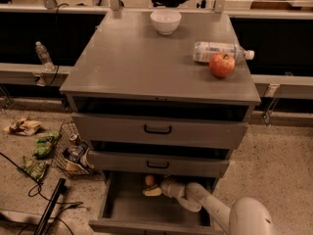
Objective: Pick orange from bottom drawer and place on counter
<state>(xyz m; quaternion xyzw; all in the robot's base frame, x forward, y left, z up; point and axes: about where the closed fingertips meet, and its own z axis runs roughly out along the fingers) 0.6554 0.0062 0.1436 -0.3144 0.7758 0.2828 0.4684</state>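
Gripper [156, 188] deep in bottom drawer [126, 211], orange [149, 180] just beside it; grip open or closed, cannot tell.

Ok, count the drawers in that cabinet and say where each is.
3. Top drawer just under the counter; middle drawer below it; bottom drawer lowest, pulled out, with the claw inside by the orange. None look hidden.
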